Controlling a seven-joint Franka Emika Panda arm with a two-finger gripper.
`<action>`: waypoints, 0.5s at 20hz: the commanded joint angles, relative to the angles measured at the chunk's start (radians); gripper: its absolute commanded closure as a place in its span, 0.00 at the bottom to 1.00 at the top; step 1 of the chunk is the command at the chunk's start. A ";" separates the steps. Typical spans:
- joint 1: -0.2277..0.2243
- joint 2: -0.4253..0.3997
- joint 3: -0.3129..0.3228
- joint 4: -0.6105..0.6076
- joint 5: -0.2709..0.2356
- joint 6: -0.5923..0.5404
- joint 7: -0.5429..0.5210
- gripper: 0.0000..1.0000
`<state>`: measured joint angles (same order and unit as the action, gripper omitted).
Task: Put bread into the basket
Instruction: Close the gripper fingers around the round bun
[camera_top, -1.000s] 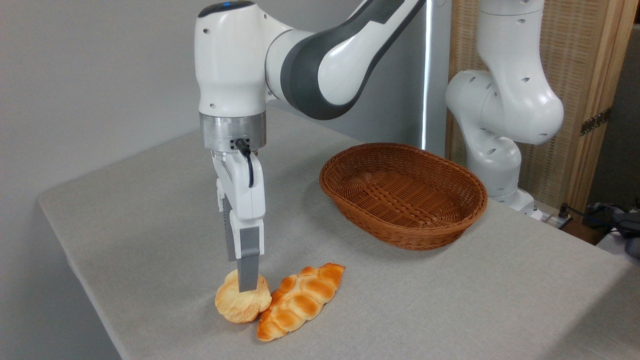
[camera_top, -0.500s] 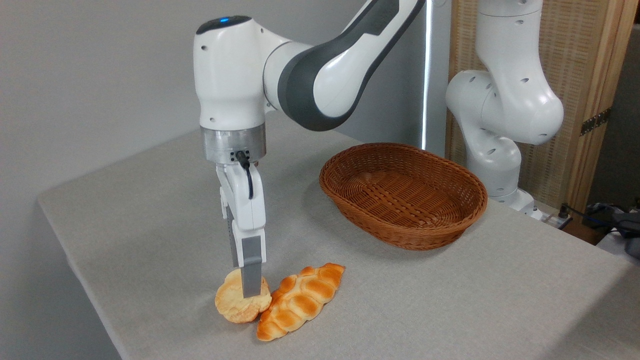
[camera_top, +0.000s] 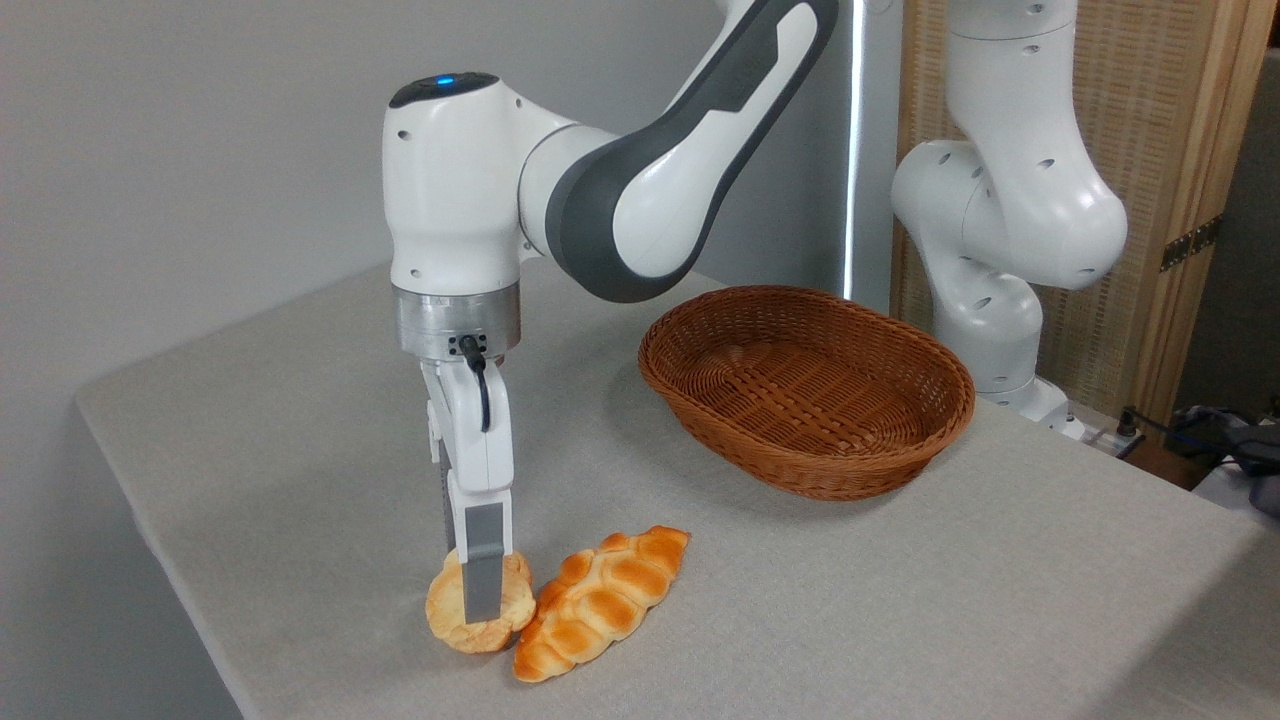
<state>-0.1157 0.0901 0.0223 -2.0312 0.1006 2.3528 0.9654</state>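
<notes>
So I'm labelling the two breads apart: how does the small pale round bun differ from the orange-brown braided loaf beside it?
The small pale-yellow round bun is roundish, lumpy and flaky; the orange-brown braided loaf is longer, with pointed ends and glossy plaited ridges. The bun is smaller and paler. The grey-fingered gripper is down over the bun, one finger across its front, while the loaf is untouched. Both lie on the grey table, side by side, outside the reddish-brown wicker basket.

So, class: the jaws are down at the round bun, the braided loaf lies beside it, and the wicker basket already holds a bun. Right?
Not quite. The fixed camera view shows the wicker basket empty. The round bun is on the table with the jaws down at it, the braided loaf beside it.
</notes>
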 joint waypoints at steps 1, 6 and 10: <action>-0.004 -0.004 0.004 -0.007 0.014 0.022 0.018 0.51; -0.002 -0.004 0.004 -0.007 0.014 0.022 0.035 0.57; -0.002 -0.004 0.004 -0.007 0.016 0.022 0.035 0.57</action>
<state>-0.1158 0.0918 0.0222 -2.0310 0.1012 2.3541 0.9818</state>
